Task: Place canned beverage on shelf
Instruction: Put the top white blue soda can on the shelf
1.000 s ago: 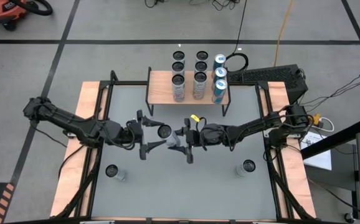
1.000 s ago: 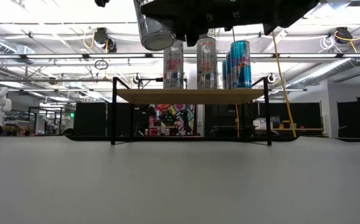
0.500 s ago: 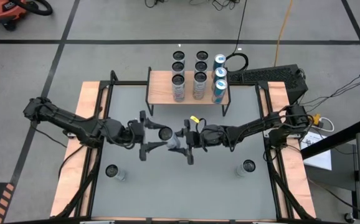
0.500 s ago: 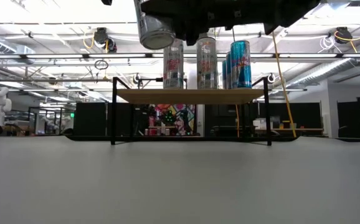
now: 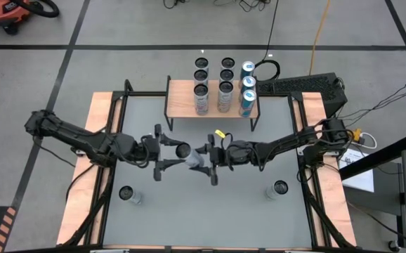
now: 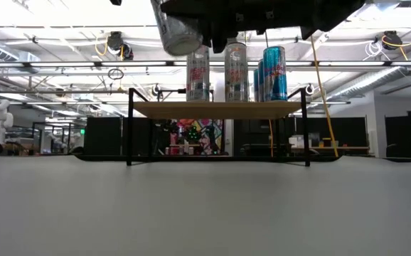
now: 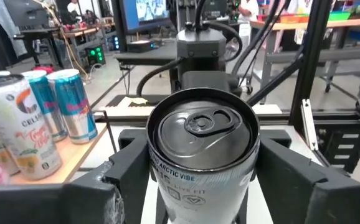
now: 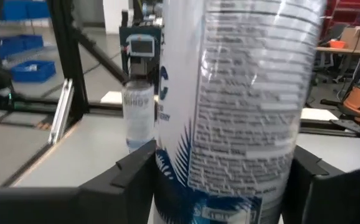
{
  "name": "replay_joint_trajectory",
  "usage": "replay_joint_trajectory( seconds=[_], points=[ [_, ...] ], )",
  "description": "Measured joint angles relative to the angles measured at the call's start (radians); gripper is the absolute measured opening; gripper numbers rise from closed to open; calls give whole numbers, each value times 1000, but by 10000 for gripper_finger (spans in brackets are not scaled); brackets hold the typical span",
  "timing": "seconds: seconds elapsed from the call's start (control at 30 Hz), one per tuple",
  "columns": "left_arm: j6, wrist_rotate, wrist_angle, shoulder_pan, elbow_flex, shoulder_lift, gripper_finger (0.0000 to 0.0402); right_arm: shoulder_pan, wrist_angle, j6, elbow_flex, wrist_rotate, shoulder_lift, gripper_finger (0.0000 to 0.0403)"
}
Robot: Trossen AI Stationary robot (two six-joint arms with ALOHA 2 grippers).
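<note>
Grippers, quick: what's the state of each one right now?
Left gripper: closed on the can, in mid-air.
Right gripper: around the same can; whether it grips cannot be told.

Cans [image 6: 235, 72] atop the shelf [image 6: 218, 109]

Glossy metal can [image 7: 202, 149], printed sides shining; shelf [image 5: 214, 102] shows pale bare wood on thin black metal legs; matt grey surface [image 5: 245, 197], wood-edged.
</note>
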Motion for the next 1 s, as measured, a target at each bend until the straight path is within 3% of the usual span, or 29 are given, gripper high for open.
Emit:
replay_joint_trajectory(
  seconds=[0.33, 0.5, 0.83, 1.0],
  points=[
    [14, 21, -50, -1, -2, -120, 239, -2, 14, -23, 3, 11, -3, 264],
    [11, 5, -56, 3, -2, -118, 238, -7, 9, 11, 3, 4, -3, 253],
    [-40, -21, 9, 8, -2, -77, 238, -7, 5, 28, 22, 51, -2, 287],
    [-32, -29, 73, 9, -1, -35, 238, -6, -3, 32, 26, 50, -2, 274]
  ],
)
